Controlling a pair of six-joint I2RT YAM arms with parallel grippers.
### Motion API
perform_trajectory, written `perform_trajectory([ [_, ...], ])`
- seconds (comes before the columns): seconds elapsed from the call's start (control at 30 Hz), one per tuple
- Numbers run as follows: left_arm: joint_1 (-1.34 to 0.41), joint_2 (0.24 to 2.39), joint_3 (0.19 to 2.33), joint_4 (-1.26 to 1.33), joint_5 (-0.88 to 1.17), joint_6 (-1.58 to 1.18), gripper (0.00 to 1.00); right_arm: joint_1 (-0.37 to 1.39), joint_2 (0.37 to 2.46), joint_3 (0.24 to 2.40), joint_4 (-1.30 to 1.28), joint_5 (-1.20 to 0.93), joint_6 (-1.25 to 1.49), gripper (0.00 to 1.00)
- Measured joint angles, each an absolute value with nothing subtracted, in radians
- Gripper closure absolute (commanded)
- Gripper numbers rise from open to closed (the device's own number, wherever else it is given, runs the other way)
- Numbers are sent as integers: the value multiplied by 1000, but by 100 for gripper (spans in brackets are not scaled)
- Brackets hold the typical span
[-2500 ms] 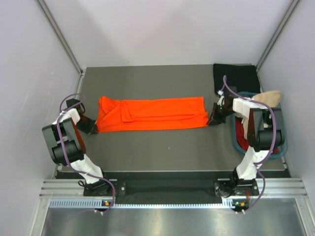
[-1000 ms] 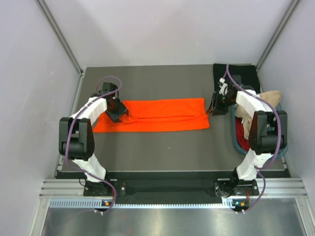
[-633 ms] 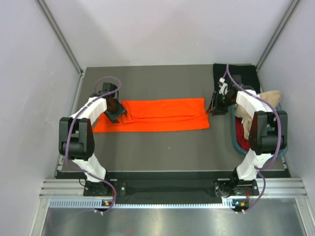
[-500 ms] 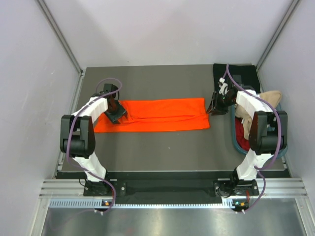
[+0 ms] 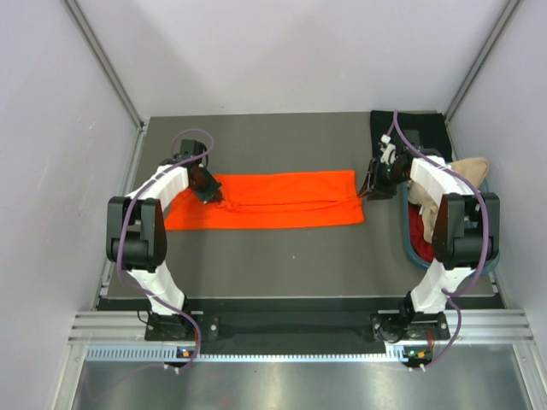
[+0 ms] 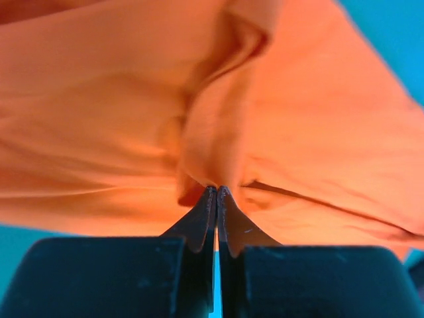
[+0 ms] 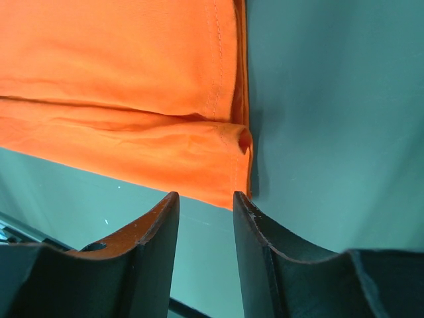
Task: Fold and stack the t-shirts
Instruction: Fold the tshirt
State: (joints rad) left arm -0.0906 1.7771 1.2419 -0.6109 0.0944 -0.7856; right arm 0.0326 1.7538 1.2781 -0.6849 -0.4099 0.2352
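Pinching left end of orange t-shirt (image 5: 273,198), spread across table (image 5: 282,260), in clenched left gripper (image 6: 216,189); right gripper (image 7: 205,196) parted, empty, over right hem; next likely needing that hem clamped before folding

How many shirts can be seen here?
4: orange shirt spread mid-table, black shirt at the far right corner, beige shirt and dark red shirt in the tub; more may hide beneath.
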Motion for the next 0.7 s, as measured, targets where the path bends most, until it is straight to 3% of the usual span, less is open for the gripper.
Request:
perform_trajectory([
  [0.4, -113, 1906, 1294, -396, 345, -814, 99, 33, 1758, 1280, -674, -433, 254, 61],
  [0.7, -121, 1937, 1347, -321, 387, -810, 76, 33, 1768, 1280, -647, -465, 282, 61],
])
